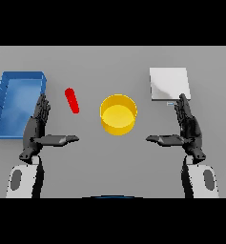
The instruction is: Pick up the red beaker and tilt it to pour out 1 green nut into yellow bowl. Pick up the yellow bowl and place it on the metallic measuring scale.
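Red beaker [72, 100] sits on the grey worktop [114, 162], left of centre, seen as a narrow red shape tilted with its top end toward the far left; whether it stands or lies flat can't be told from this view, and no green nut is visible. Yellow bowl [118, 114] is just right of it, near the worktop centre, upright, open side up, apart from the beaker, inside looks plain yellow. Metallic measuring scale [169, 84] is a pale square plate toward the far right of the worktop, well apart from the bowl, a small light tab at its near edge. Blue tray [5, 107] lies along the left edge of the worktop, rim up, interior blue. Left robot hand [38, 126] is at the near left, beside the tray's right wall, fingers straight and pointing away, thumb stuck out toward the centre, holding nothing, apart from the beaker. Right robot hand [188, 127] mirrors it at the near right, fingers straight with tips just at the scale's near edge, thumb out toward the centre, holding nothing. Contact between fingertips and scale can't be told.
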Controlling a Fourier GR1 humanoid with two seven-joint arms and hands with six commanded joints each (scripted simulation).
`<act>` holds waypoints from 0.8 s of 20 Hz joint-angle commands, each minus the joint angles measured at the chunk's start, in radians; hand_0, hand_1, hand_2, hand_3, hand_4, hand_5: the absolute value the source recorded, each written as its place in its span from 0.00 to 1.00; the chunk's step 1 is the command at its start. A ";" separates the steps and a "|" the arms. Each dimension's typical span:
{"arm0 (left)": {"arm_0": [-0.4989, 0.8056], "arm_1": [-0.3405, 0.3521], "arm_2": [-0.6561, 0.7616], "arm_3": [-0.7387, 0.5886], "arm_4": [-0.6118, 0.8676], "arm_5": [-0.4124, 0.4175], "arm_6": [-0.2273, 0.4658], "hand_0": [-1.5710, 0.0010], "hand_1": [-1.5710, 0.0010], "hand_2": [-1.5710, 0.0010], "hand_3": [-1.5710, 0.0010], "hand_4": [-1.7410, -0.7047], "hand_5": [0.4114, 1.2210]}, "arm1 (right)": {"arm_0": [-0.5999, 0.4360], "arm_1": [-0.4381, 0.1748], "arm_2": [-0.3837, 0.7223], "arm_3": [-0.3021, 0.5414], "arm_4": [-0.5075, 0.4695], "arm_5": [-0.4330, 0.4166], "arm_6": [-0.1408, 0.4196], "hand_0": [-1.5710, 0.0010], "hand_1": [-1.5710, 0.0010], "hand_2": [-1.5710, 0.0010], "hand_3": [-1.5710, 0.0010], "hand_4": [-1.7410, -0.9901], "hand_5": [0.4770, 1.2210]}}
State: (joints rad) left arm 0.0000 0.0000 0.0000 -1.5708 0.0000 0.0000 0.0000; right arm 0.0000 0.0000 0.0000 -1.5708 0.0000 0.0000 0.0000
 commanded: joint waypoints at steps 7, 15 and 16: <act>0.050 0.040 -0.022 -0.048 -0.029 -0.018 -0.013 1.00 1.00 1.00 1.00 0.57 0.23 | 0.065 -0.010 0.074 -0.056 0.141 -0.051 -0.077 1.00 1.00 1.00 1.00 0.76 0.16; 0.108 0.078 -0.097 -0.149 -0.118 -0.028 0.040 1.00 1.00 1.00 1.00 0.56 0.24 | 0.146 -0.037 0.151 -0.149 0.306 -0.094 -0.073 1.00 1.00 1.00 1.00 0.73 0.16; 0.103 0.081 -0.095 -0.143 -0.122 -0.026 0.042 1.00 1.00 1.00 1.00 0.56 0.24 | 0.148 -0.033 0.152 -0.150 0.302 -0.092 -0.078 1.00 1.00 1.00 1.00 0.72 0.17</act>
State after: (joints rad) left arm 0.1024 0.0808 -0.0952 -1.7141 -0.1224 -0.0259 0.0432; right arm 0.1481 -0.0330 0.1522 -1.7207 0.3015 -0.0919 -0.0786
